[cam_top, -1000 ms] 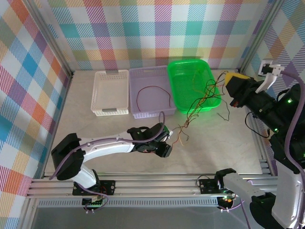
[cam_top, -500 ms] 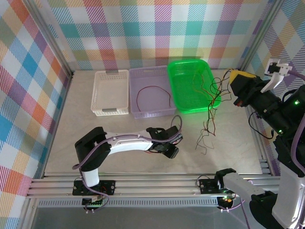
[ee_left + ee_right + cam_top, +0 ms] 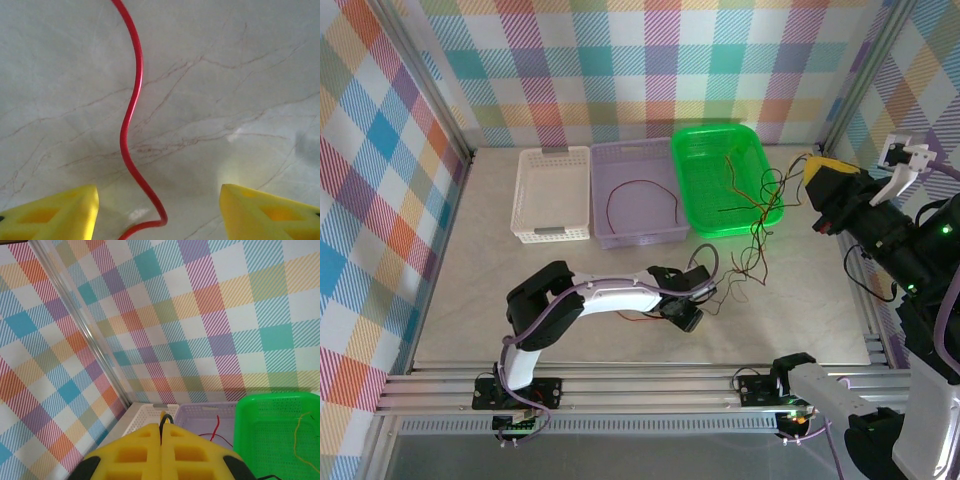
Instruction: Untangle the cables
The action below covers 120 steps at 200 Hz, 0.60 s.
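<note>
Fingers (image 3: 50,212) of the left claw (image 3: 159,209) stand wide apart over the worktop (image 3: 240,75), a red cable (image 3: 131,100) lying between them. The right claw (image 3: 161,430) is pinched on the cables (image 3: 757,222), which drape past the green basket (image 3: 705,165) to the worktop. The lilac basket (image 3: 620,165) holds one red strand (image 3: 640,183).

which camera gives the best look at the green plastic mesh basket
The top external view: the whole green plastic mesh basket sits in frame, with thin tangled wires crossing its right rim. The right wrist view cuts it off at the lower right edge.
</note>
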Each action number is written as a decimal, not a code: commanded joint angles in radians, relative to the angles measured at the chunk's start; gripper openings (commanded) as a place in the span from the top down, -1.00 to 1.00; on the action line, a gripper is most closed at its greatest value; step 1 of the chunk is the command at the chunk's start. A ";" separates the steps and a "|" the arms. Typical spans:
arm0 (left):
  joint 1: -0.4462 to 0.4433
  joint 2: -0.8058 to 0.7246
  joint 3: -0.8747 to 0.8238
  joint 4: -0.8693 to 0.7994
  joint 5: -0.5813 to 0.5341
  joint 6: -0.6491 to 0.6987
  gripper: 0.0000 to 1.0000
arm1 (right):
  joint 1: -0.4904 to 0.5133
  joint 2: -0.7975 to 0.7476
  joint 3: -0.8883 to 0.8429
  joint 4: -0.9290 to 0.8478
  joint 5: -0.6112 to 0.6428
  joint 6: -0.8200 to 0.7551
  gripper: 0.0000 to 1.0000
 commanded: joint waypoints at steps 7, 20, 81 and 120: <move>-0.007 0.031 0.029 -0.045 -0.035 0.011 -0.21 | -0.002 -0.015 -0.006 0.030 -0.013 -0.012 1.00; -0.007 0.035 0.034 -0.047 -0.038 0.012 0.12 | -0.002 -0.019 -0.010 0.031 -0.016 -0.010 1.00; -0.004 -0.045 0.036 -0.098 -0.092 0.039 0.90 | -0.002 -0.067 -0.068 0.036 0.006 -0.005 1.00; -0.004 -0.230 0.018 -0.146 -0.118 0.043 1.00 | -0.002 -0.118 -0.142 0.044 0.024 -0.004 1.00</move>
